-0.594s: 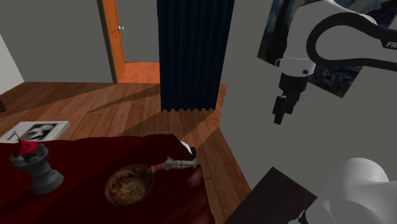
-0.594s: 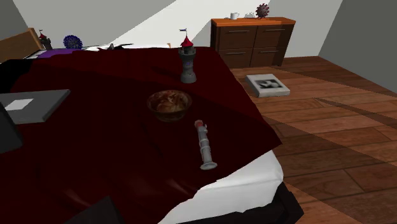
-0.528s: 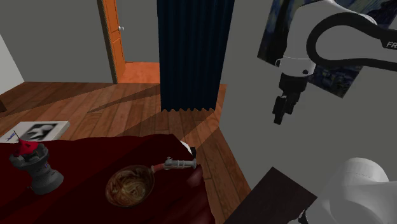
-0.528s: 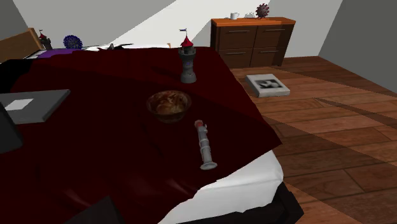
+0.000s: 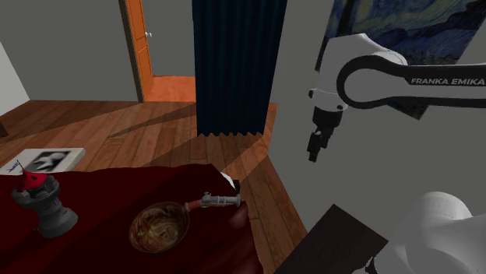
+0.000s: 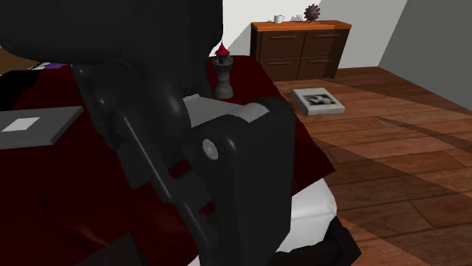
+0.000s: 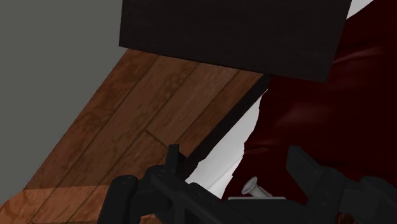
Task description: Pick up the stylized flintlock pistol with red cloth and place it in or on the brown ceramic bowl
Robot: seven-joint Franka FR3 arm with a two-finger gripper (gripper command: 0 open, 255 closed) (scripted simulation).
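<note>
The gripper hangs in the right half of the shoulder view, well above the bed. Its fingers stand wide apart and hold nothing. The flintlock pistol lies on the dark red bedcover at the lower middle of that frame, near the bed's edge. It is just right of the brown bowl. In the wrist view, the pistol's grey end shows between the fingers, untouched.

Grey flintlock pistol mostly behind black two-finger gripper; black arm bulk hides dark-red bedspread ctr, 9–6 o'clock.
</note>
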